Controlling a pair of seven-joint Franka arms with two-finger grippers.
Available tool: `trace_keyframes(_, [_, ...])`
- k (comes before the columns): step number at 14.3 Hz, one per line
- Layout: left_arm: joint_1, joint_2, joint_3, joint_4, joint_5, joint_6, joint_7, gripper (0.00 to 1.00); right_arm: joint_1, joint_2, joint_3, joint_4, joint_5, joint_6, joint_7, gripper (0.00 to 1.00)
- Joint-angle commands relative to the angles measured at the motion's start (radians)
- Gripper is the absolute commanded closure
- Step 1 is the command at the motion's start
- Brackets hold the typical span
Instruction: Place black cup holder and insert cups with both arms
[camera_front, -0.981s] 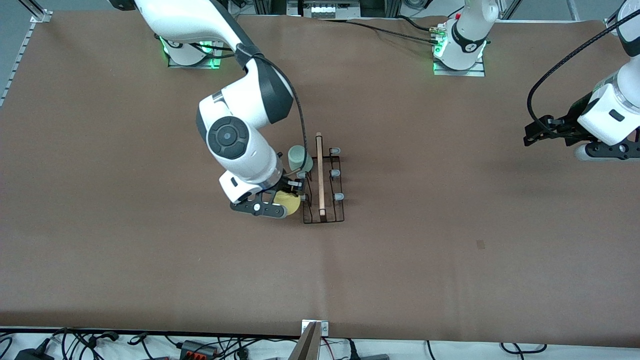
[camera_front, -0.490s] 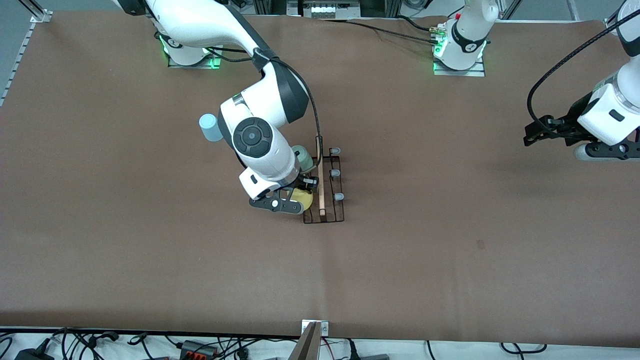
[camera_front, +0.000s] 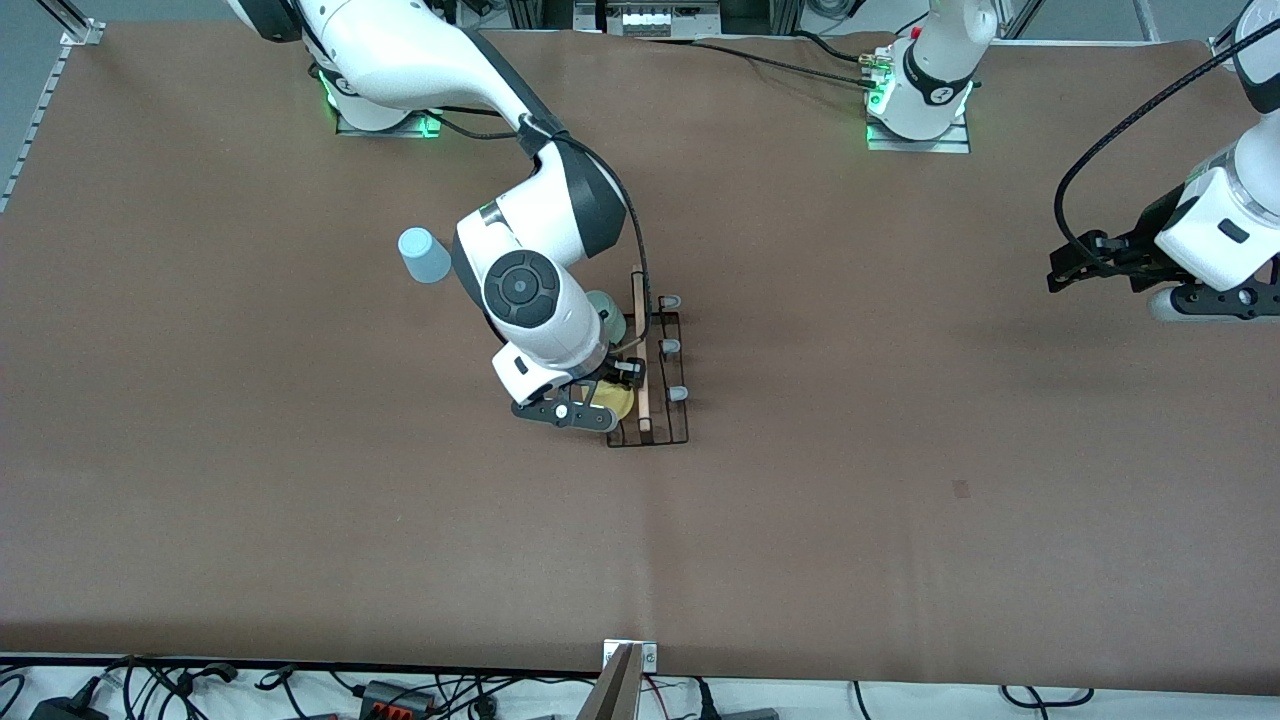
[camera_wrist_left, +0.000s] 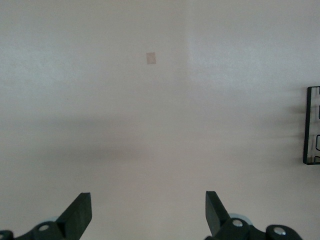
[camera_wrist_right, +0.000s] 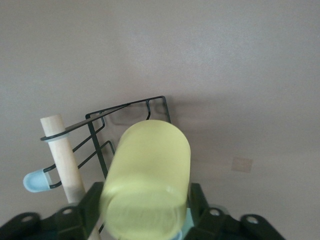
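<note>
Right claw (camera_front: 592, 396) clenched on yellow cup (camera_wrist_right: 148, 182), over the black cup holder (camera_front: 648, 372) mid-surface (camera_front: 900, 520). Mint cup (camera_front: 606, 315) on holder. Blue cup (camera_front: 424, 255) apart, toward right arm's end. Left claw (camera_wrist_left: 148, 214) released, waiting over bare surface.

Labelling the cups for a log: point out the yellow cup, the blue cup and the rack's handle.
Yellow cup (camera_wrist_right: 150, 175): right wrist view, on its side wall.
Blue cup (camera_front: 424, 255): front view, on its side.
Handle (camera_front: 640, 345): front view, mid-length of the wooden rod.
</note>
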Motion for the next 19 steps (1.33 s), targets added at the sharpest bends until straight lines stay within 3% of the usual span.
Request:
trace_keyframes(1, [0.0, -0.001, -0.001, 0.007, 0.011, -0.002, 0.003, 0.0, -0.001, -0.01, 0.0, 0.003, 0.006, 0.002, 0.016, 0.0])
trace_keyframes(5, [0.0, -0.001, -0.001, 0.007, 0.011, -0.002, 0.003, 0.0, -0.021, -0.053, -0.017, 0.004, -0.001, -0.051, 0.008, 0.0])
trace_keyframes(8, [0.0, -0.001, -0.001, 0.007, 0.011, -0.002, 0.003, 0.0, -0.047, -0.124, -0.092, 0.003, -0.002, -0.122, -0.048, 0.0])
trace_keyframes(14, [0.0, 0.001, -0.001, 0.007, 0.011, -0.002, 0.003, 0.0, -0.129, -0.233, -0.257, 0.003, 0.001, -0.31, -0.372, 0.0])
trace_keyframes(19, [-0.001, -0.001, -0.001, 0.007, 0.011, -0.002, 0.003, 0.0, -0.235, -0.293, -0.238, -0.008, -0.001, -0.305, -0.412, 0.0])
